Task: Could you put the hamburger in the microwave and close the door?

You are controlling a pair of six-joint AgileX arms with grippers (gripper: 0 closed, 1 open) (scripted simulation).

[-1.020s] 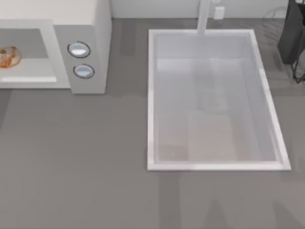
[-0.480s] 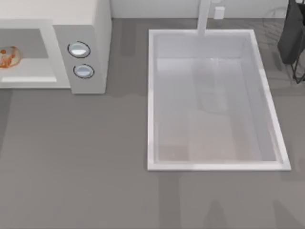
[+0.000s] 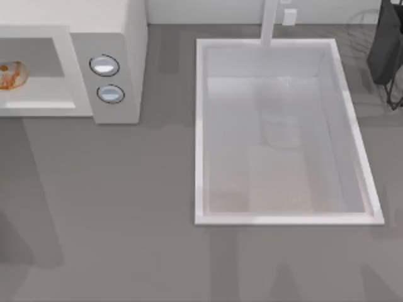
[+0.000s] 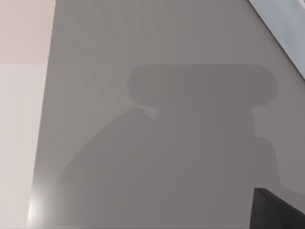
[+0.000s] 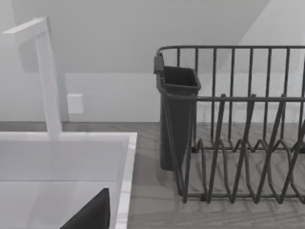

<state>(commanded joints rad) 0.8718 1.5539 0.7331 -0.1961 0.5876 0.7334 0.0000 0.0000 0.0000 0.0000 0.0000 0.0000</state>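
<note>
Microwave (image 3: 107, 63): off-white box at the far left of the tabletop (image 3: 126, 207), cavity open toward the viewer, 2 silver-rimmed dials (image 3: 104, 65) stacked on its right-hand panel. Hamburger (image 3: 11, 75): inside the grey cavity, at the top view's left edge, resting on the cavity floor. Door: cannot be made out in any view. Sink (image 3: 198, 132): white rectangular basin right of centre, rim raised slightly above the tabletop, running from the back wall forward; a white faucet (image 3: 269, 22) stands at its back rim, seen also in the right wrist view (image 5: 45, 76). Dish rack (image 5: 238, 124): dark wire frame with 1 dark cutlery cup (image 5: 176, 119) on its side, at the far right corner past the sink, apart from the sink rim. Open room: a grey strip of tabletop between microwave and sink, and a broad bare band along the whole near side, crossed by soft shadows at the near left. Surface: smooth grey; pale wall behind. Left wrist view: bare grey tabletop with a blocky shadow, a dark corner of the arm's own hardware (image 4: 279, 210) at the frame edge. Right wrist view: a dark corner of hardware (image 5: 90, 214) over the sink. End effector state, left and right: cannot tell.
</note>
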